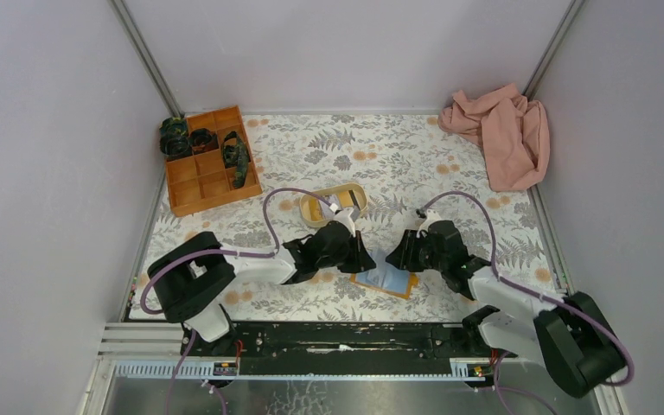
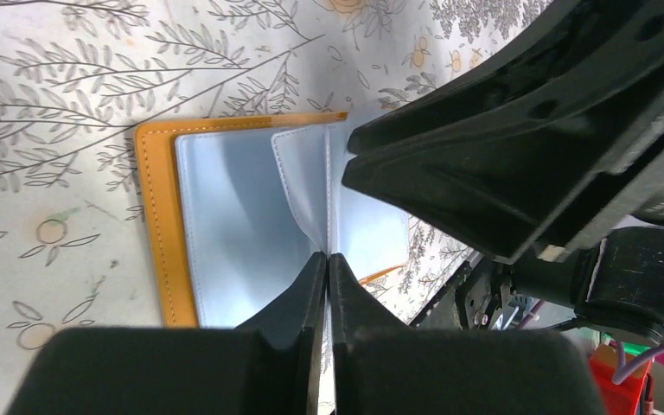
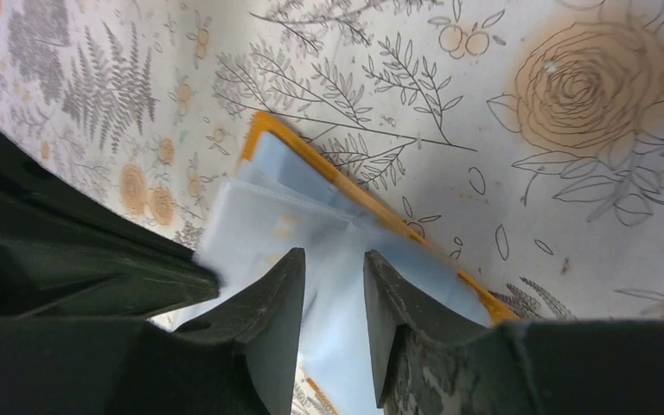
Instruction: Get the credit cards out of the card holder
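Note:
The card holder (image 1: pixel 386 278) lies open on the floral tablecloth between my two grippers, orange-tan outside and light blue inside. My left gripper (image 1: pixel 365 259) is shut on a thin pale blue inner flap of the holder (image 2: pixel 307 186), and its jaws meet at the flap's edge (image 2: pixel 327 257). My right gripper (image 1: pixel 398 257) is open just above the holder's blue inside (image 3: pixel 337 207), with its fingertips (image 3: pixel 333 259) apart and nothing between them. It also shows as a large black shape in the left wrist view (image 2: pixel 519 130). No credit card shows clearly inside the holder.
A beige oval tray (image 1: pixel 346 187) with a few flat items stands just behind the left gripper. An orange compartment box (image 1: pixel 216 197) with dark objects is at the back left. A pink cloth (image 1: pixel 501 134) lies at the back right. Walls enclose the table.

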